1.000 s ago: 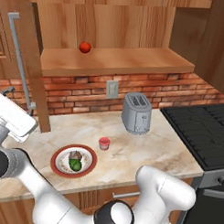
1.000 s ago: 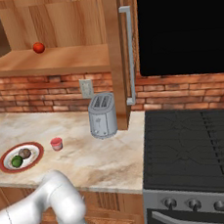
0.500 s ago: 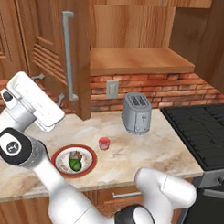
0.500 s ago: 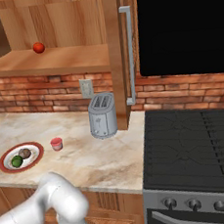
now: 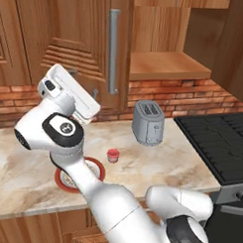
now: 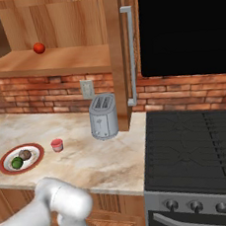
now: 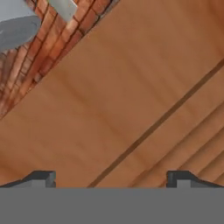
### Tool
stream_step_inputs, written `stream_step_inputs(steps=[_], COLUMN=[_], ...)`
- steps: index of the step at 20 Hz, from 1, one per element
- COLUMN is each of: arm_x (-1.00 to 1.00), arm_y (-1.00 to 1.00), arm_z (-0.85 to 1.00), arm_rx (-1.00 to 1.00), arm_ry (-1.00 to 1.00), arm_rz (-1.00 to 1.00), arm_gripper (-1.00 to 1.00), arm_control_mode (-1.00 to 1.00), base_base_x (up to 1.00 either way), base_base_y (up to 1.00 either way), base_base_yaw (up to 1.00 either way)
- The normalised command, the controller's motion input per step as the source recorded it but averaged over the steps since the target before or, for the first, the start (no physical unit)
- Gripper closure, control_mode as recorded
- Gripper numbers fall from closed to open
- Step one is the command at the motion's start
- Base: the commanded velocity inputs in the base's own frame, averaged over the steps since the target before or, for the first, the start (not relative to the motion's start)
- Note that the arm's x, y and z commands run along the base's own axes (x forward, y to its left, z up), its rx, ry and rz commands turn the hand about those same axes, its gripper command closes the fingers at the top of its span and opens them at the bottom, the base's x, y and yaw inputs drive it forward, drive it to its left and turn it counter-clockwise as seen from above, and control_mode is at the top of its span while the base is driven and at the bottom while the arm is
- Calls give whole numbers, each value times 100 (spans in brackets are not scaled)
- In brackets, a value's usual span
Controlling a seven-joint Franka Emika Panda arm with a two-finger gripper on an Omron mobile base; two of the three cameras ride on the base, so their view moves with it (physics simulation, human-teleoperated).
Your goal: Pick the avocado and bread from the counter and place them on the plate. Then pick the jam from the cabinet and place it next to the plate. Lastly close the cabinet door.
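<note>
The cabinet door, brown with stepped mouldings and a silver bar handle, stands part-way swung across the cabinet. My gripper is right up against its lower panel. In the hand view the door's wood is very close, and my gripper is open with nothing between its fingertips. The red-rimmed plate on the counter holds the avocado and the bread. The jam stands just right of the plate. My arm half hides the plate beside the jam.
A silver toaster stands at the back of the counter by a wall socket. A red round fruit lies on the cabinet shelf. The right-hand door's bar handle hangs above a black stove.
The cabinet door has swung rightward toward shut, and my arm has followed it, pressing on its panel. In the left base view the door now covers the red fruit.
</note>
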Motion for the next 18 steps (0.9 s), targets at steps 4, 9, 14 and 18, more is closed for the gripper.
stream_step_inputs(steps=[4, 9, 14, 18], arm_x=[100, 100, 100, 100], arm_y=[-52, -43, -45, -52], arm_z=[0, 13, 17, -13], arm_rx=[2, 4, 6, 0], arm_ry=[37, 36, 38, 42], arm_rz=[36, 41, 41, 39], arm_gripper=[-100, -100, -100, -100], arm_control_mode=[-100, -100, -100, -100], base_base_x=[0, 0, 0, 0], base_base_y=[0, 0, 0, 0], base_base_yaw=[0, 0, 0, 0])
